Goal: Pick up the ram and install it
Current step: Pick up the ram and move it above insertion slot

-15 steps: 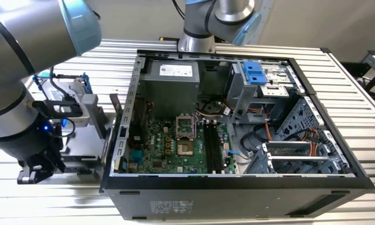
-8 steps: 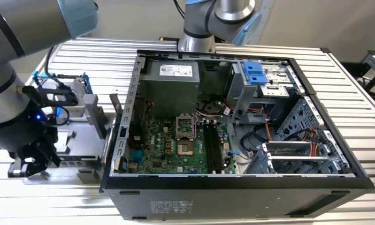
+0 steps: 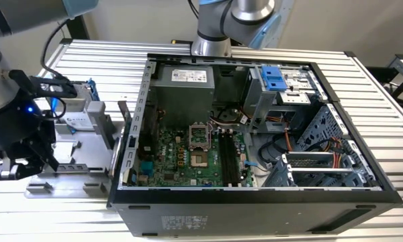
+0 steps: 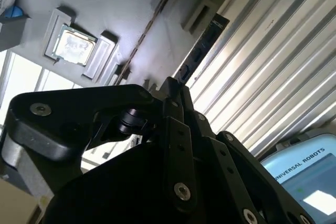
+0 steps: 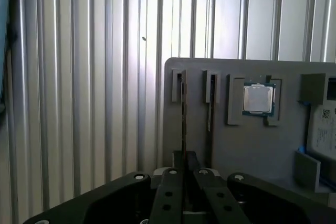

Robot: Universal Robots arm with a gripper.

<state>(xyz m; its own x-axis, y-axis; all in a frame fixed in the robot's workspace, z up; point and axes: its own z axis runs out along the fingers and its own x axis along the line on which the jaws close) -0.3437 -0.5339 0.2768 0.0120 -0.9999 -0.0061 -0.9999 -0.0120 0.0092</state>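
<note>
The ram [image 5: 184, 114] is held on edge in my gripper above a grey parts fixture [image 5: 252, 145], seen as a thin dark line. The second wrist view shows the ram [image 4: 147, 30] as a dark strip running diagonally out from the jaws. My gripper [image 5: 185, 156] sits right on the ram's line, its jaws drawn close together over the near part of the stick. The rest of the ram sticks out beyond the gripper [image 4: 170, 85]. In the exterior view my gripper [image 3: 13, 169] hangs low over the fixture [image 3: 80, 171], at that view's left, beside the open computer case [image 3: 255, 196].
A processor chip [image 5: 258, 99] lies in a pocket of the fixture, and a labelled drive [image 5: 323, 129] sits beyond it. Inside the case lie the green motherboard [image 3: 187, 156] and its black memory slots [image 3: 229, 156]. A second arm's base [image 3: 211, 45] stands behind the case on the ribbed metal table [image 3: 383, 121].
</note>
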